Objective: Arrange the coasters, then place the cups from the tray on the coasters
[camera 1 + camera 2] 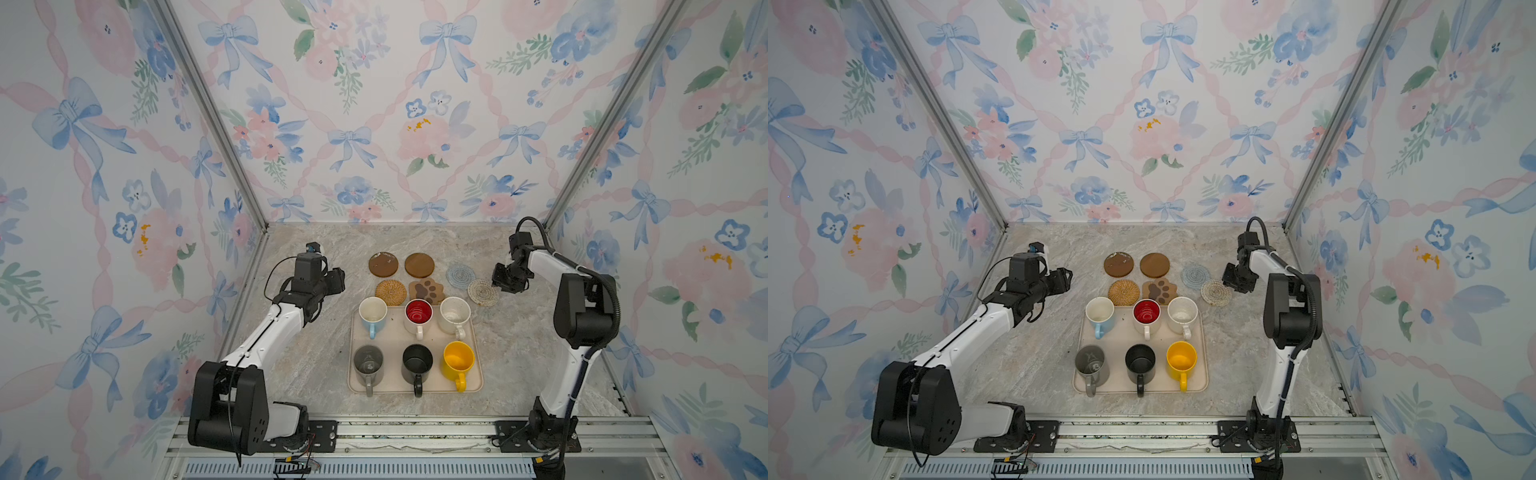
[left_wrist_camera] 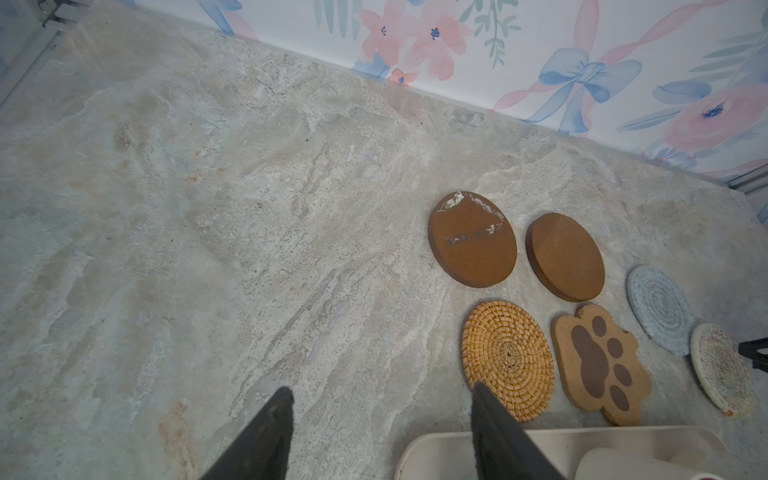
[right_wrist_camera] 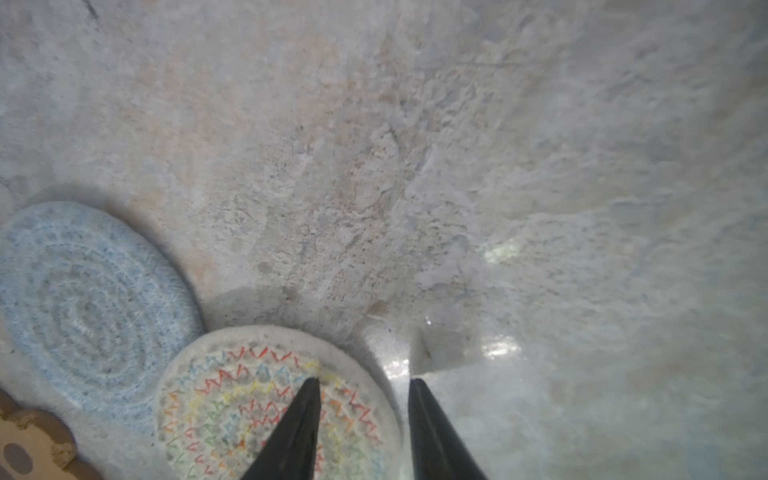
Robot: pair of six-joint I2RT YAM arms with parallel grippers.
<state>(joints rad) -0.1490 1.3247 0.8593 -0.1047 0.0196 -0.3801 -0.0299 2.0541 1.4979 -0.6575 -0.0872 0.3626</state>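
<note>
right pincer (image 3: 365,380) is partly open, straddling the edge of the cream coaster (image 3: 232,395), one finger over it, one over bare bench (image 3: 415,166), can't tell if it touches. That coaster lies just beside the blue-grey one (image 3: 91,307), behind the tray (image 1: 395,336) off its right corner. left pincer (image 2: 382,388) is open and empty near the rattan one (image 2: 507,357). All six cups (image 1: 419,312) sit on the tray

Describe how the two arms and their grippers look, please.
Both arms have white links and bulky black joint housings. The left arm carries a thin black wire; the right arm a ribbed black hose. The left gripper and the right gripper each end in two slim, black, pointed fingers.
</note>
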